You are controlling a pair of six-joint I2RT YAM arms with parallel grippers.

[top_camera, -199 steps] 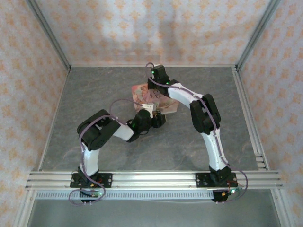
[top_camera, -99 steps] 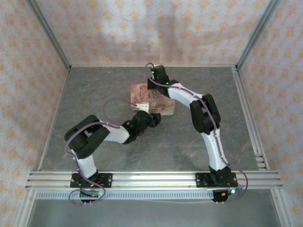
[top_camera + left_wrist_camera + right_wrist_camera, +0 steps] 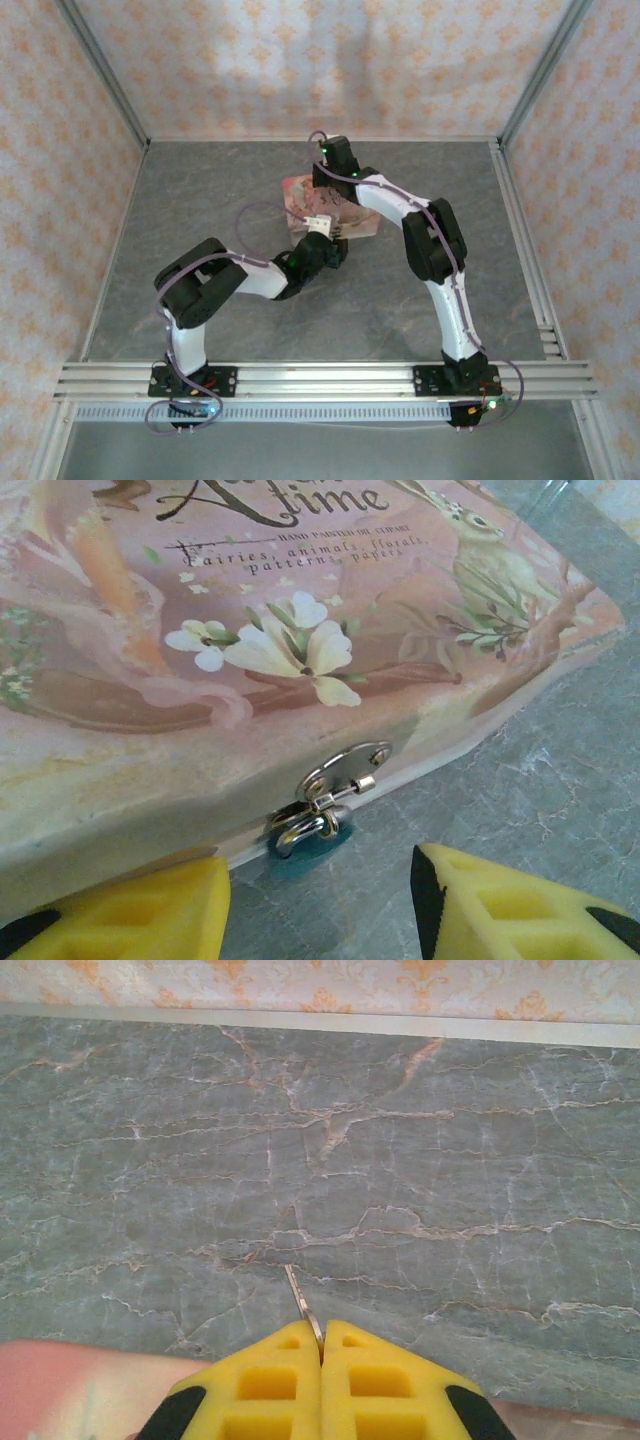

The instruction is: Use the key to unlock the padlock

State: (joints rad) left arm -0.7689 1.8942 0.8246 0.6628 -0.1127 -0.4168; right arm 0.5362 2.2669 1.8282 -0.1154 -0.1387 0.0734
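Note:
The padlock (image 3: pixel 305 832) hangs by its silvery shackle from the metal hasp on the pink floral box (image 3: pixel 300 610). Its blue body peeks out under the box's lower edge, mostly hidden. My left gripper (image 3: pixel 320 910) is open just short of it, one yellow finger (image 3: pixel 130 915) to its left and the other to its right, with nothing between them. In the top view the left gripper (image 3: pixel 318 228) sits at the box's (image 3: pixel 296 190) near edge. My right gripper (image 3: pixel 321 1345) is shut on the key (image 3: pixel 300 1303), whose thin blade sticks out ahead over the floor.
The grey marbled floor (image 3: pixel 200 200) surrounds the box. Patterned walls and aluminium frame rails (image 3: pixel 110 90) close in the cell on three sides. The right arm (image 3: pixel 430 235) arches over the box from the right.
The left arm's elbow swung out left and came back, and its gripper has settled at the box's near edge. The box shifted slightly. The right arm kept still.

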